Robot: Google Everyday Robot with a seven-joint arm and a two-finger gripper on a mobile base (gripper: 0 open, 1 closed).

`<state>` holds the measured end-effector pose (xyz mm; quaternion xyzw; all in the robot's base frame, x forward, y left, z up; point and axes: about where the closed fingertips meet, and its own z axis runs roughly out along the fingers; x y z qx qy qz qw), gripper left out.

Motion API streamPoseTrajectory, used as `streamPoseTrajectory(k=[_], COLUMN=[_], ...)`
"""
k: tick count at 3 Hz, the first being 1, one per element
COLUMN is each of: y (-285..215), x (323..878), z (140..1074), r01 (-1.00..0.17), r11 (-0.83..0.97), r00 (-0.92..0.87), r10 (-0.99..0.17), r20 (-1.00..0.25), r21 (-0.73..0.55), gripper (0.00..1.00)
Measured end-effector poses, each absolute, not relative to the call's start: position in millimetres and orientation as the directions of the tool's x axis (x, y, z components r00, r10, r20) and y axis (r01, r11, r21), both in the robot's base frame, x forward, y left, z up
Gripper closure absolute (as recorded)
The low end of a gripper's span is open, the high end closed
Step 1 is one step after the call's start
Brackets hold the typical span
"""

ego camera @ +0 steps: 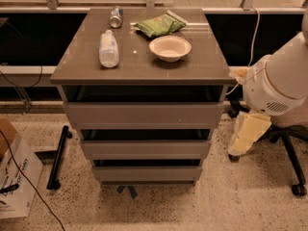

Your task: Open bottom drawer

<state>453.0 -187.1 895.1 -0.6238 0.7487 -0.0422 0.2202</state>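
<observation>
In the one camera view, your arm [276,83] comes in from the right of the cabinet [139,69] and the frame edge cuts it off. You see the white forearm and the round white gripper body, with a cream finger hanging down from it and another at its upper left. The gripper [237,148] sits just right of the cabinet and clear of it, about level with the top drawer. It holds nothing you can see, and it stands wide open.

The bottom drawer [147,173] is the lowest strip of the cabinet, a flat grey-brown front with no handle. A dark gap runs above it, and its inside is hidden.

The top drawer [143,115] is the tallest and widest front, equally plain and matte.

On the cabinet's smooth brown top lie:
- a clear plastic bottle [109,48] on its side, at the left
- a metal can [116,17] at the back
- a crinkled green bag [159,24] at the back
- a round pale bowl [170,48] in front of the bag

On the speckled floor:
- left of the cabinet, a black bar [57,158] and a cardboard box [17,186] cut off by the edge
- right of the cabinet, a black chair base [293,162], partly behind the arm
</observation>
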Motion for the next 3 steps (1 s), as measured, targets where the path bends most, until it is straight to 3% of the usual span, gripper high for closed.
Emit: streamPoseTrajectory(k=[2,3], y=[-169,-134], x=[453,468], z=[859,796], r01=[-0.892,-0.886], r11=[0.278,0.31], r00=[-0.179,-0.17], r10=[-0.942,-0.909], r20=[-0.284,-0.38], r21=[-0.357,-0.345], gripper=[0.0,0.0])
